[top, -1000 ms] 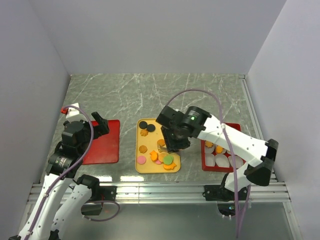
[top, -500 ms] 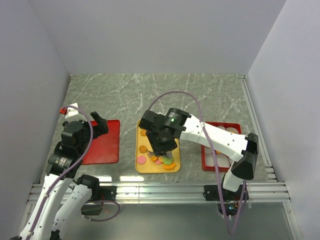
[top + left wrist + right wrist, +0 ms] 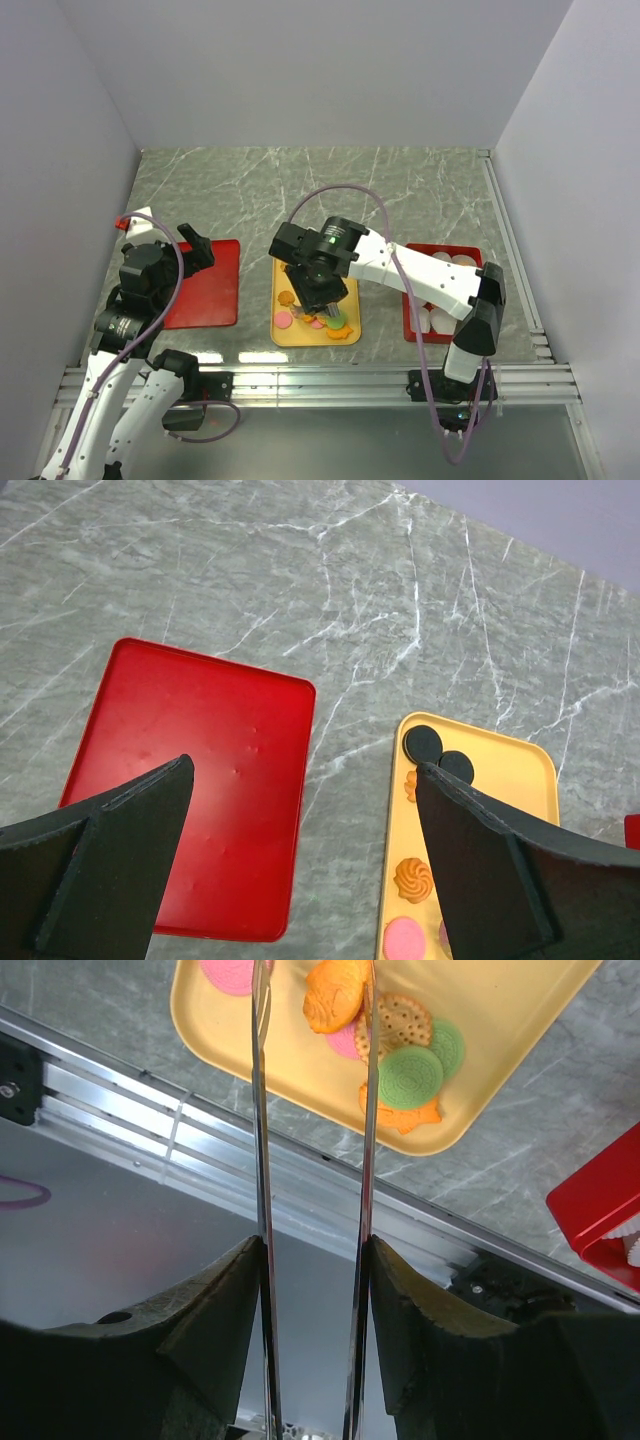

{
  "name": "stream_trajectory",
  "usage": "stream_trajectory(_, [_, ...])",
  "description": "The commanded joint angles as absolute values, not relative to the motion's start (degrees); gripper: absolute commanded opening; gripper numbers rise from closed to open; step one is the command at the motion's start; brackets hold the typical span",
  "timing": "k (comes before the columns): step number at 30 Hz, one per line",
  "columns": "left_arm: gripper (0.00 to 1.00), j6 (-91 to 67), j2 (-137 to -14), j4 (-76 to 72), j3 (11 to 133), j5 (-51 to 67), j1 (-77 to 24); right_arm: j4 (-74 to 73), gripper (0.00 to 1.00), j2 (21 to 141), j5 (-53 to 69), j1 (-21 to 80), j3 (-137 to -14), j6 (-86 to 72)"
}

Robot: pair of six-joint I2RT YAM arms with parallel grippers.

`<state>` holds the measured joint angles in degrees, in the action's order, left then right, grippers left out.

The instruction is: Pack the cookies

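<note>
- Yellow tray point(image 3: 279, 280): lies on the grey marble desk point(image 3: 400, 600) and serves as the reference for all positions below.
- Cookies point(image 3: 410, 1075): all those in view lie in the yellow tray. Two black rounds point(image 3: 423, 743) sit at its far end; a piped orange swirl point(image 3: 418, 878) and a pink round point(image 3: 405, 940) lie further toward its near end.
- Near end of the yellow tray: a fish-shaped orange piece point(image 3: 335, 998), a brown cracker point(image 3: 403, 1022) and a green round overlap in a small heap.
- Right fingers point(image 3: 262, 1160): two thin metal blades held over the near end of the yellow tray, parted, with the fish-shaped piece in the gap (their tips run off the top of the wrist view; nothing is seen pinched).
- Left fingers point(image 3: 120, 850): spread wide and holding nothing, above the red tray point(image 3: 190, 780) that lies left of the yellow tray.
- Second red tray point(image 3: 470, 250): right of the yellow tray, carrying white paper cups point(image 3: 443, 320).
</note>
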<state>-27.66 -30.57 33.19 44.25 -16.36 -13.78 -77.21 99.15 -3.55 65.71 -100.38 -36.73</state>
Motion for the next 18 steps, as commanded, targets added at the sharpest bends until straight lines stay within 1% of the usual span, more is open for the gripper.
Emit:
stream_trajectory(1, [0.99, -27.0, -29.8, 31.0, 44.6, -16.3, -13.4, -81.2, 0.54, 100.2, -4.0, 66.4, -102.5, -35.4])
stream_trajectory(7, [0.99, -27.2, -29.3, 31.0, 44.4, -16.4, -13.4, -82.4, 0.54, 101.9, -5.1, 66.7, -103.5, -34.8])
stream_trajectory(18, [0.99, -27.2, -29.4, 31.1, 44.6, -16.5, -13.4, -82.6, 0.54, 101.1, -5.2, 66.6, -101.8, -35.1])
